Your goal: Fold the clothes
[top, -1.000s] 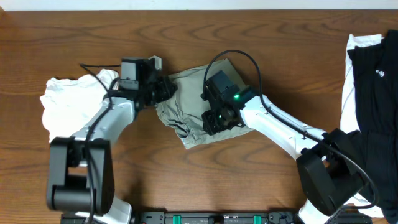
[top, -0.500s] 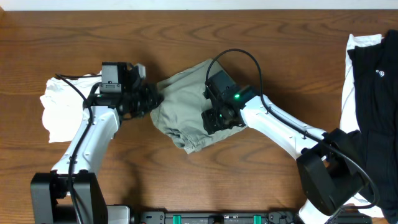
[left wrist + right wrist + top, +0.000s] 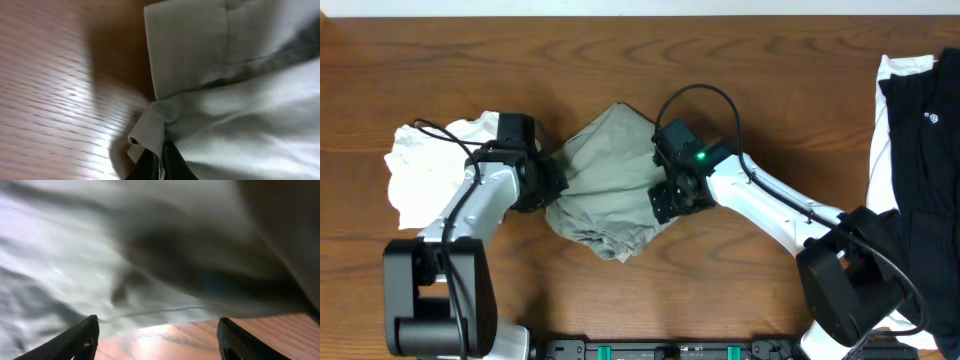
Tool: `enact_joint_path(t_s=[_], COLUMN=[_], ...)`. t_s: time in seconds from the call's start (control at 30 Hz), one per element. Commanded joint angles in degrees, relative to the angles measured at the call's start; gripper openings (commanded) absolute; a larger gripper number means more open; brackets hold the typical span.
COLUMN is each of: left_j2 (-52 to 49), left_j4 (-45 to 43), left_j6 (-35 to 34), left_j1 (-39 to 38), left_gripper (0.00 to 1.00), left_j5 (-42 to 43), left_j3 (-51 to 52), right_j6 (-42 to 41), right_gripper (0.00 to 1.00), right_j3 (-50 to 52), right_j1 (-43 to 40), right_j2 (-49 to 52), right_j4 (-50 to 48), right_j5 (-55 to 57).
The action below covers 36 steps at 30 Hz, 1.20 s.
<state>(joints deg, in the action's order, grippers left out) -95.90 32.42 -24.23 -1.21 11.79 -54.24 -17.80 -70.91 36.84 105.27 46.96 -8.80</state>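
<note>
The khaki shorts (image 3: 605,170) lay bunched in a rough diamond near the middle of the wooden desk (image 3: 620,60), between the two arms, with a white garment (image 3: 420,170) at the left and a black garment (image 3: 925,130) well apart at the right edge. The left hand (image 3: 548,185) was pinched tight on a fold at the shorts' left edge, its dark fingertips (image 3: 176,162) closed together on the cloth. The right hand (image 3: 667,200) sat over the shorts' right side with its fingers (image 3: 82,340) spread wide, gripping nothing, the cloth just ahead of them and bare wood showing between.
</note>
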Motion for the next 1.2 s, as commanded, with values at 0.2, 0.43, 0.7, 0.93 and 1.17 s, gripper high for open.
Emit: enact_joint_path(t_s=[0.2,0.43,0.7,0.93,1.17], left_j2=[-4.04,-4.04,-4.04,-4.04,-4.04], left_j4=[5.07,5.11,5.49,5.29,5.33], left_j6=[-1.79,-1.38,-1.40,-1.38,-1.36], left_j1=[0.22,0.22,0.15,0.15,0.17], left_gripper=[0.06,0.06,0.06,0.06,0.06], left_j5=[-1.22,-0.42,0.07,0.63,0.63], left_j3=[0.90,0.90,0.90,0.90,0.90], right_j6=[-2.97,-2.56,-1.86,-1.86,-1.88], right_gripper=[0.60,0.57,0.16,0.12,0.03], right_j3=[4.39,0.55,-1.84,-1.38,-1.38], right_j1=[-2.03,-1.95,-3.06,-4.31,-4.39], right_j2=[-0.17,-6.19,-15.04,-6.12,6.99], right_j4=[-1.11,0.26,-7.74,-10.80,-6.34], right_j5=[4.46,3.85,4.09,4.07,4.28])
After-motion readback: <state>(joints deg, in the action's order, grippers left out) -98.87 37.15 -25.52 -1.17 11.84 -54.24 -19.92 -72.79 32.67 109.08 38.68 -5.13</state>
